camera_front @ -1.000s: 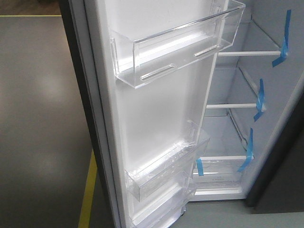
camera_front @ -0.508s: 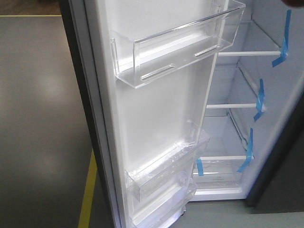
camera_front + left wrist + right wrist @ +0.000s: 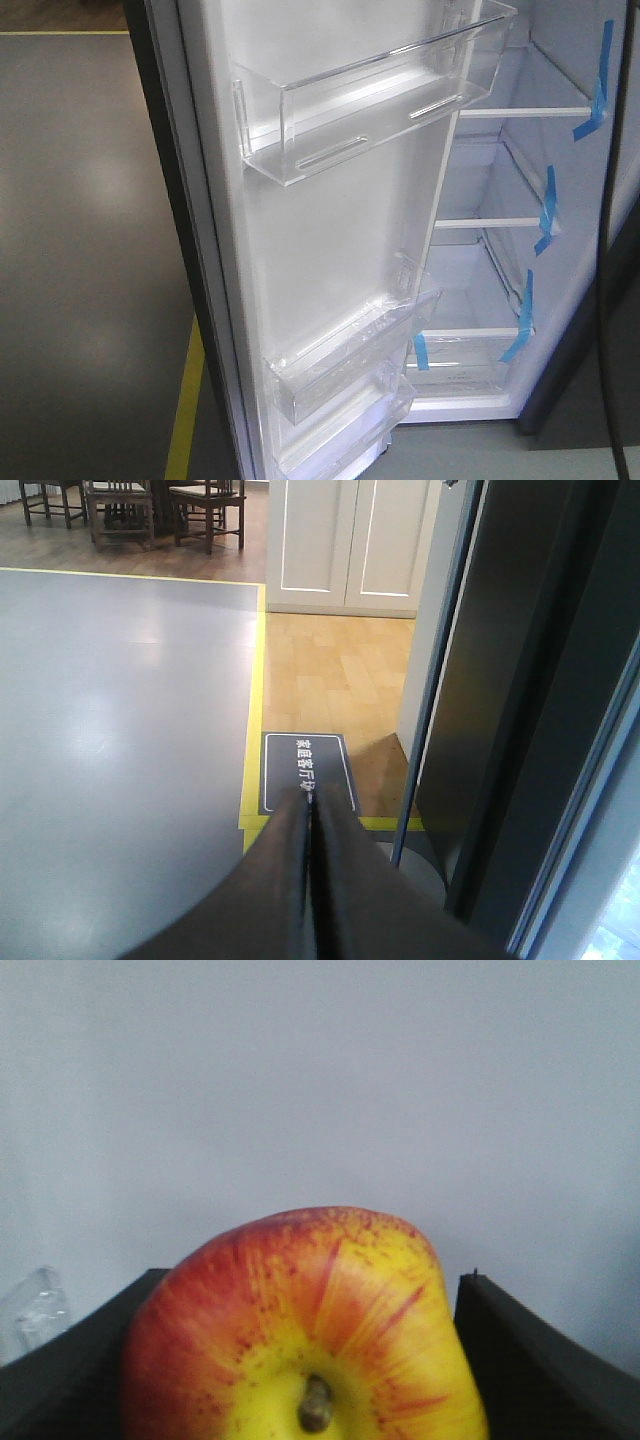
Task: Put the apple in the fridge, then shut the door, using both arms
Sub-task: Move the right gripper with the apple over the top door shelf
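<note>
The apple, red with a yellow patch round its stem, fills the bottom of the right wrist view. My right gripper is shut on it, with a black finger on each side, facing a plain white surface. The fridge stands open in the front view, white inside, with glass shelves marked by blue tape. The door is swung open at the left, its clear bins facing me. My left gripper is shut and empty, pointing at the floor beside the door's dark outer side.
A thin black cable runs down the front view's right edge. In the left wrist view I see grey floor with yellow tape, a dark floor sign, white cabinets and chairs. A bit of clear plastic shows beside the right gripper.
A thin black cable has come into the front view along its right edge. The fridge and door have not moved.
</note>
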### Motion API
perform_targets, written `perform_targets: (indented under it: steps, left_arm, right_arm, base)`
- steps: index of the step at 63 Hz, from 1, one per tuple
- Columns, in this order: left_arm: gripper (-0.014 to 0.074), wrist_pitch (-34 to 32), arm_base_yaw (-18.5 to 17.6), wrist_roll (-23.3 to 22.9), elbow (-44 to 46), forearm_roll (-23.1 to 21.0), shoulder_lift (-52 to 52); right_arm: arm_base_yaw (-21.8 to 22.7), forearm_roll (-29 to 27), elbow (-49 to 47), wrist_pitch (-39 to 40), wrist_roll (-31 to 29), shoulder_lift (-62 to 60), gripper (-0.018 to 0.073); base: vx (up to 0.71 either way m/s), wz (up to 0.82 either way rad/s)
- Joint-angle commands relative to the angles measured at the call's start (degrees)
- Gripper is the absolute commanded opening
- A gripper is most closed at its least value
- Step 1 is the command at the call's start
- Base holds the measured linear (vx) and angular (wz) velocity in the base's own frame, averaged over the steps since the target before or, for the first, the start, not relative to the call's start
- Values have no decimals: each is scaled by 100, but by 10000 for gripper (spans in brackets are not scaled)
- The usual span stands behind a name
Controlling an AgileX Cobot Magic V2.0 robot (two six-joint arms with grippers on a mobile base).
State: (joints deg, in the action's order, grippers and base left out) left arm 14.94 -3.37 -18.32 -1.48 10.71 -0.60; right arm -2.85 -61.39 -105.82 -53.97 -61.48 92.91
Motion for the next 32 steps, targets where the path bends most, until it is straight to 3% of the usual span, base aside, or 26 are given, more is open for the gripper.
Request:
perform_targets:
  steps: [1,16,32]
  left_arm:
    - [-6,-429,8,-17,-121,11,-36]
    - [-6,-429,8,-17,-121,11,-36]
    - [-6,-429,8,-17,-121,11,-36]
  right_arm:
    - [-8,-199,-208,555,24,11,8]
    - [-2,-199,-208,708,13,281,100]
    - [-2,-209,-208,750,191,469,427]
  base:
    - [0,0]
    - [0,0]
    - [0,0]
